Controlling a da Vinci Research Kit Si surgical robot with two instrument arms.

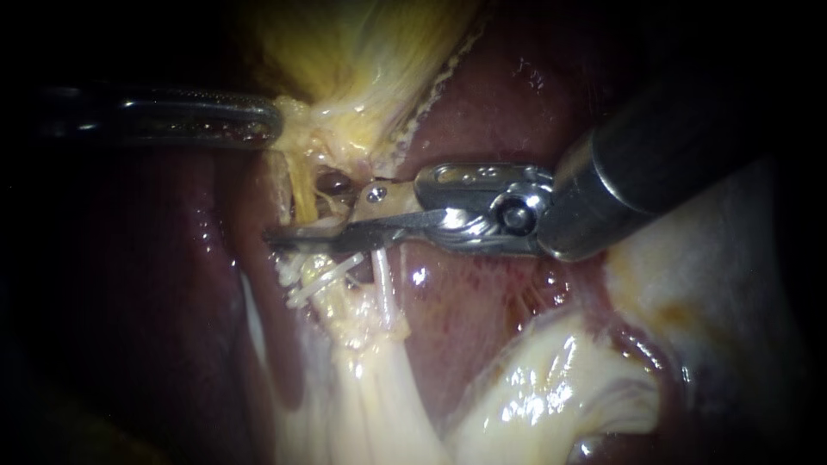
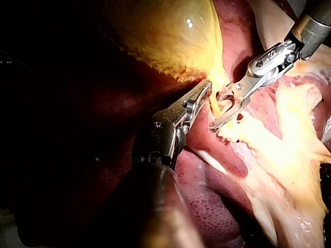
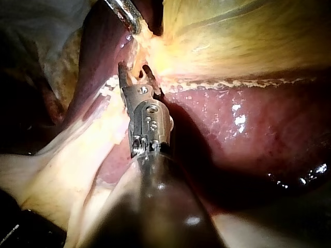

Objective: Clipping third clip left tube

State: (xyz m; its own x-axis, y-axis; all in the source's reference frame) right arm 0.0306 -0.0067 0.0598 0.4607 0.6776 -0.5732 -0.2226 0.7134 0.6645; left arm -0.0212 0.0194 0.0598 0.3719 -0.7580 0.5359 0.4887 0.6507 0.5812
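Dark red liver (image 1: 508,103) made up the bed of the field, wet and glossy, lying around and beneath the yellow gallbladder (image 1: 362,52). At the gallbladder's narrow end your left instrument (image 1: 274,120) had its jaws pressed together on the yellow wall, pinching the gallbladder there. The left wrist view showed the same hold, with the jaw tips sunk into the tissue's edge. From that narrow end the left tube (image 1: 301,200) ran away from the gallbladder as a thin, bare yellow strand. Your right instrument (image 1: 306,211) met it just beyond the gallbladder's end. Its jaws stood spread, one on each side of the left tube, with a gap visible between them. In the right wrist view both tips straddled the strand without closing on it. Farther from the gallbladder than those jaws, short pale bars that looked like clips (image 1: 323,275) crossed the strand at a slant. A whitish tube (image 1: 385,288) ran beside it, also leading away from the gallbladder. Farther still from the gallbladder lay folds of pale fatty tissue (image 1: 534,396).
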